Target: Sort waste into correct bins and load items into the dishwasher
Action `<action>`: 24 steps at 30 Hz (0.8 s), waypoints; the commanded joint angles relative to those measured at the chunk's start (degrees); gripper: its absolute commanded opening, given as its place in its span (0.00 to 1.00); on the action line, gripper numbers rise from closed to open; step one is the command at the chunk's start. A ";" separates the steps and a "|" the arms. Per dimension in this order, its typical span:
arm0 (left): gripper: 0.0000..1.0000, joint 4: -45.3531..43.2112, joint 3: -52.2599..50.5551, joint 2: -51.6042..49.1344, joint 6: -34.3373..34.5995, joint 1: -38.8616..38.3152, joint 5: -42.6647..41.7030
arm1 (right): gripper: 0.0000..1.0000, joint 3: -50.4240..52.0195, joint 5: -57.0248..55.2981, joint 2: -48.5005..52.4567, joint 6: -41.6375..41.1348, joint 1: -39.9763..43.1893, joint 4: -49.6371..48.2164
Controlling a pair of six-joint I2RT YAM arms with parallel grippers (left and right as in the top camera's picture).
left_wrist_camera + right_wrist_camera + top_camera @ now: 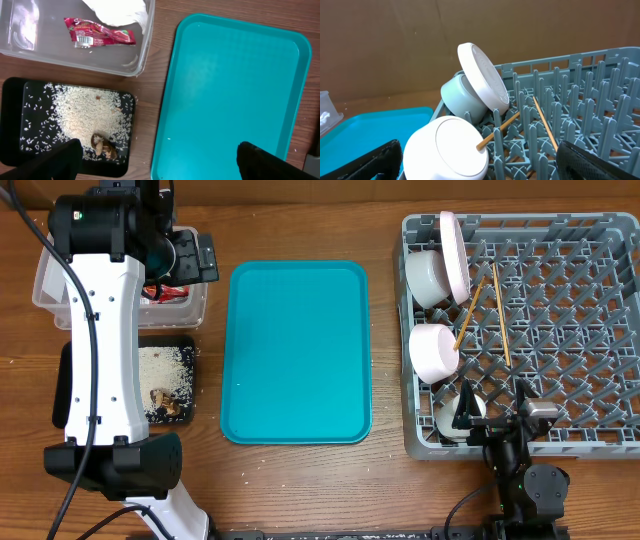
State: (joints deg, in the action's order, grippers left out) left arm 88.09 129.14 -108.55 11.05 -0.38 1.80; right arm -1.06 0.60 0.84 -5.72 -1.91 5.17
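Observation:
The clear tub (142, 55) holds the red wrapper (100, 35) and the white tissue (120, 11). The black tray (15, 130) holds rice (85, 112) and brown scraps (105, 146). My left gripper (157, 150) is open and empty, high above the gap between the black tray and the teal tray (235, 85). The grey rack (580, 310) holds the pink plate (455, 250) on edge, two bowls (428, 275) (435, 350), a white cup (460, 418) and two chopsticks (470, 315) (501, 315). My right gripper (477, 150) is open and empty at the rack's front left corner, in front of the near bowl (445, 150).
The teal tray (297, 350) lies bare in the middle between the bins and the rack. The left arm's white body (95, 350) hides part of the tub (45, 285) and of the black tray (170, 380). A few rice grains lie on the wood.

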 commanded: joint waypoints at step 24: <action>1.00 -4.00 -12.35 14.32 0.79 -0.70 3.10 | 1.00 0.59 -0.48 -0.68 0.13 -0.33 -0.44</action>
State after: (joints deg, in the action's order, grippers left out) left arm 85.91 123.57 -103.96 11.05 -0.95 2.46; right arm -1.06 0.60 0.84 -5.72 -1.91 5.10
